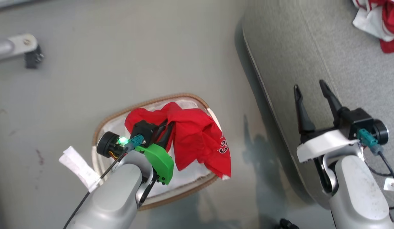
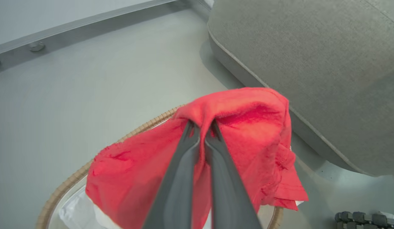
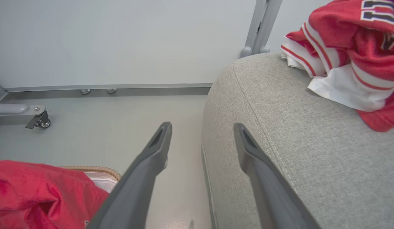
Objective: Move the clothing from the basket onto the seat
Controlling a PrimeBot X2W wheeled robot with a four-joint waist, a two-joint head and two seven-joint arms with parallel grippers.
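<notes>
- Red cloth is sitting tight between the left fingers (image 2: 181,165). The two dark fingers are pressing together and pinching a fold of the red shirt (image 2: 248,127).
- The shirt is hanging down from that pinch on both sides, all bunched and wrinkled. It is drooping over the basket (image 1: 146,102).
- In the head view one corner of the shirt is hanging out past the basket's rim on the side near the seat (image 1: 311,47). White numbers, "23", are showing on that side of the cloth.
- The basket is sitting on the grey floor (image 1: 120,47). Its brown woven rim is curving round the shirt, and a white liner (image 1: 190,175) is peeking out under the red cloth.
- The right fingers (image 3: 146,171) are spreading wide apart. They are holding nothing.
- In the head view the right fingers are pointing out over the rounded edge of the seat. I cannot tell if they are touching it.
- The seat is looking grey and woven, with a stitched seam running along its edge. It is standing just beside the basket.
- A second red shirt (image 3: 353,47) is lying crumpled on the seat, well apart from the right fingers. It is showing white bands with thin red stripes, and dark numbers near the top.
</notes>
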